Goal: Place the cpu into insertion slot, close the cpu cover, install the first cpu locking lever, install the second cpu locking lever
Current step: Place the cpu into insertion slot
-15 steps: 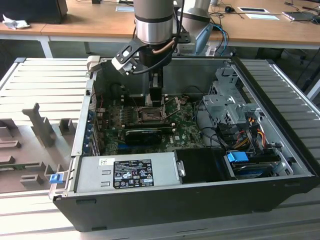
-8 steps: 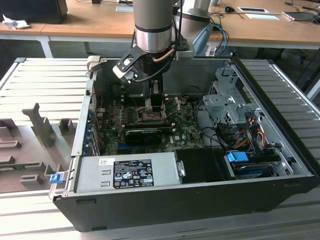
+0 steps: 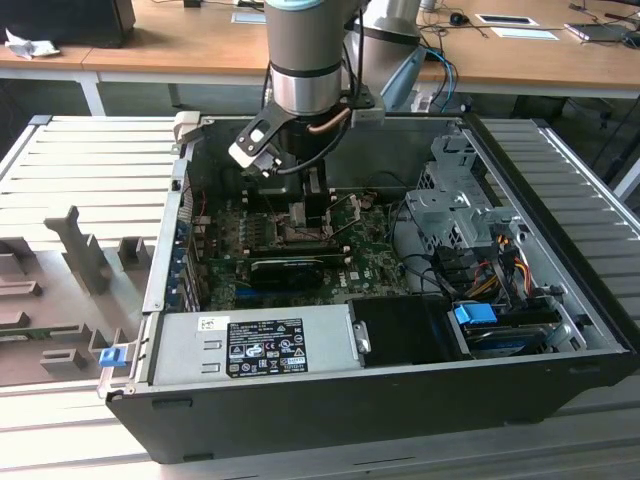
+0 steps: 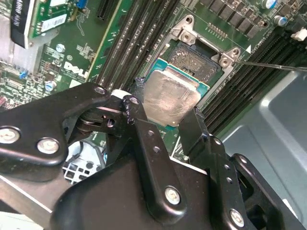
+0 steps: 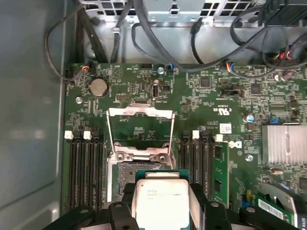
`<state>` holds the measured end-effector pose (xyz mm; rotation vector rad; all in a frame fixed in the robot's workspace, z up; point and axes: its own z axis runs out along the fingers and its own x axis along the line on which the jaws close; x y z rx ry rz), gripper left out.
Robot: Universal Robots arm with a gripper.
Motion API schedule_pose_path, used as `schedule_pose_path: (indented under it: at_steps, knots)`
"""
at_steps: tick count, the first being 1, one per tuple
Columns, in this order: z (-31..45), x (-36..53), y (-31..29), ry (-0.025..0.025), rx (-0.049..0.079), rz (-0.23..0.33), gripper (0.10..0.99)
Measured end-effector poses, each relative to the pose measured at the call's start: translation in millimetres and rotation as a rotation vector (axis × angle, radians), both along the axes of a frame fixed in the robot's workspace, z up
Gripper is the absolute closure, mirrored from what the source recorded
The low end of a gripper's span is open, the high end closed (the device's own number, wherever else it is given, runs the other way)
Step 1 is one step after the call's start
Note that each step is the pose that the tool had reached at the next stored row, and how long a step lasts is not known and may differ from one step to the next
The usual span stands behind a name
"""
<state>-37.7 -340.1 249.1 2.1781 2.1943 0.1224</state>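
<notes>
My gripper reaches down into the open computer case, over the green motherboard. It is shut on the cpu, a flat square chip with a silver-grey top, one black finger on each of two opposite edges. In the first wrist view the cpu hangs between the fingers just short of the insertion slot, partly overlapping its near edge. The insertion slot is a dark square with a silvery rim, and nothing sits in it. The cpu cover stands flipped open beyond the slot.
Black memory slots flank the socket on both sides. A finned heat sink and cables lie nearby. The power supply and the drive cage stand inside the case walls.
</notes>
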Motion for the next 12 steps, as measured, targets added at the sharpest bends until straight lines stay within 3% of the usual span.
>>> schedule_pose_path:
  at_steps: [12]
  knots:
    - [-6.3, 0.0, 1.1, 0.0001, 0.000, 0.000, 0.557]
